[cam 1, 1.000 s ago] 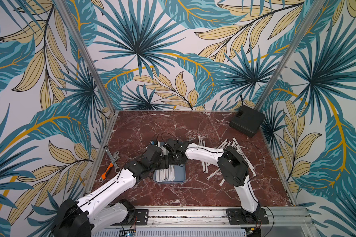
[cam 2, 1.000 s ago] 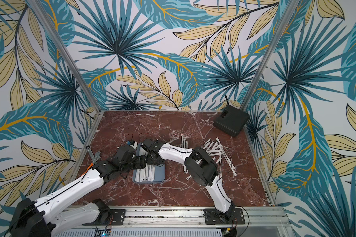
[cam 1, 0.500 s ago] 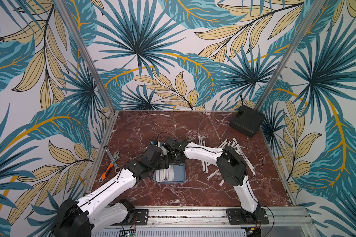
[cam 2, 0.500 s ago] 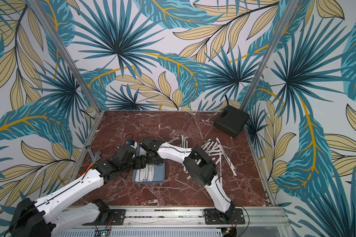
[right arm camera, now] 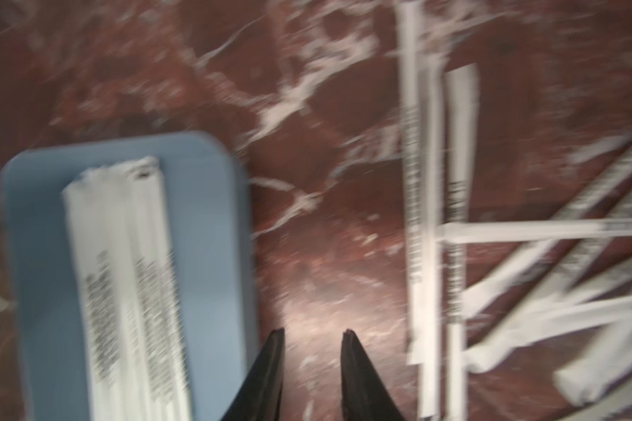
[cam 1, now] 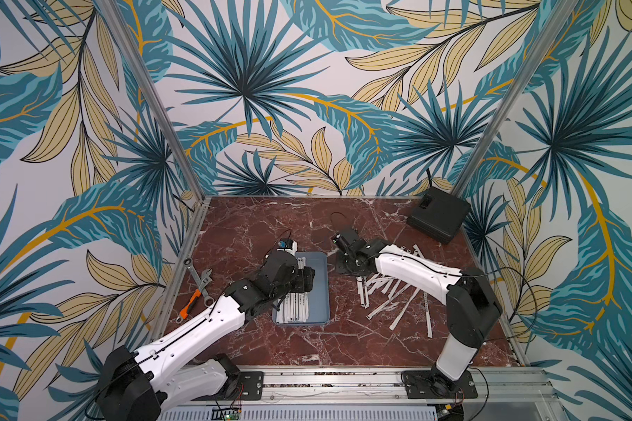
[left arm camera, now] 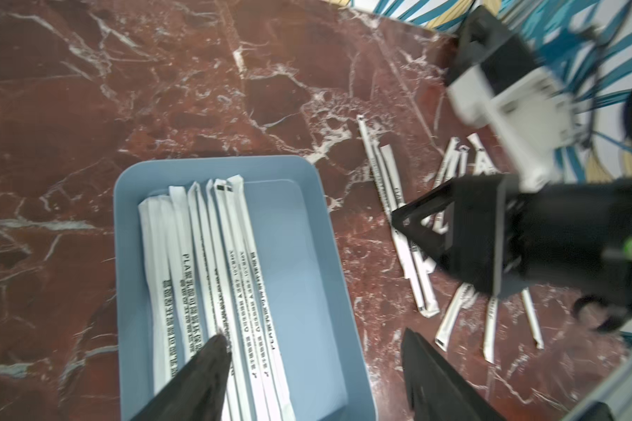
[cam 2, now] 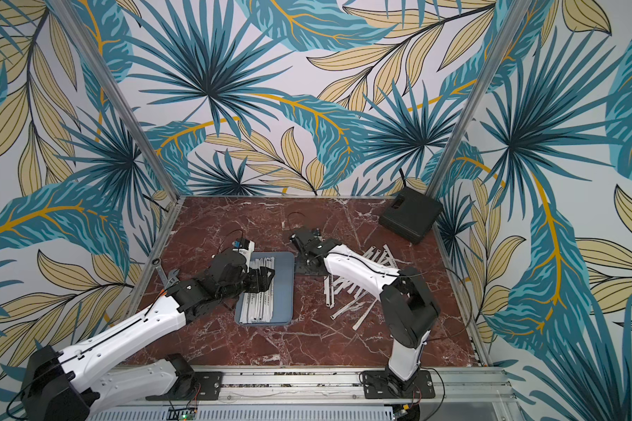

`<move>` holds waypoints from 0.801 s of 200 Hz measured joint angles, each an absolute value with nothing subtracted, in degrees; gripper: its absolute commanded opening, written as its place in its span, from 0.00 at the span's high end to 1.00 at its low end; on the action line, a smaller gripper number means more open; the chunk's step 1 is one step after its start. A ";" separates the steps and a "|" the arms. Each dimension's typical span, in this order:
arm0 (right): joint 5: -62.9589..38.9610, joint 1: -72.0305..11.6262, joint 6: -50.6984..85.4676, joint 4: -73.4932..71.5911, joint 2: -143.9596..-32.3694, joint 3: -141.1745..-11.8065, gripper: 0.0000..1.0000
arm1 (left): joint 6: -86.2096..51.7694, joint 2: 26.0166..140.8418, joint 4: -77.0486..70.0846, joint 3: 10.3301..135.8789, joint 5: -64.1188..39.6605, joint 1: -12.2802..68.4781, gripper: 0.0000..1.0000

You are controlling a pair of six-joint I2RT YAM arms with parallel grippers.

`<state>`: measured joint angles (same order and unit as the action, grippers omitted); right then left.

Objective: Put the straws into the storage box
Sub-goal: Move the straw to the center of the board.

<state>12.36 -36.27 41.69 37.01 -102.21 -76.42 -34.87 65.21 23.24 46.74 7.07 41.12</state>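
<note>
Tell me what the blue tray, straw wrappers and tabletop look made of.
The storage box looks like matte grey-blue moulded plastic with rounded corners. The straws sit in white paper wrappers, creased flat, with dark print. The tabletop looks like red marble with white veins, maybe a printed laminate.

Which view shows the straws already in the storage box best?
The left wrist view: the boxed straws lie sharp, side by side, print visible, in the storage box. In both top views the left arm covers their middle. The right wrist view shows them blurred.
</note>
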 measured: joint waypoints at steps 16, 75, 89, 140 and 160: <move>14.76 -33.39 40.97 38.11 -103.70 -75.42 0.66 | -35.05 68.60 23.44 46.78 7.64 43.48 0.21; 16.27 -32.73 37.87 38.72 -113.86 -79.35 0.67 | -36.45 73.47 23.31 46.78 8.03 47.11 0.21; 16.29 -32.51 37.47 38.65 -115.77 -80.93 0.68 | -36.47 73.45 23.35 46.78 8.60 47.11 0.20; 14.57 -32.71 37.98 37.30 -116.99 -81.76 0.79 | -36.47 72.71 23.42 46.78 10.46 47.11 0.20; 13.96 -34.70 38.79 36.05 -115.52 -79.66 0.79 | -36.42 72.38 23.44 46.78 11.42 47.09 0.20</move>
<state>13.96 -34.70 38.79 36.05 -115.52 -79.66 -36.42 72.38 23.44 46.78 11.42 47.09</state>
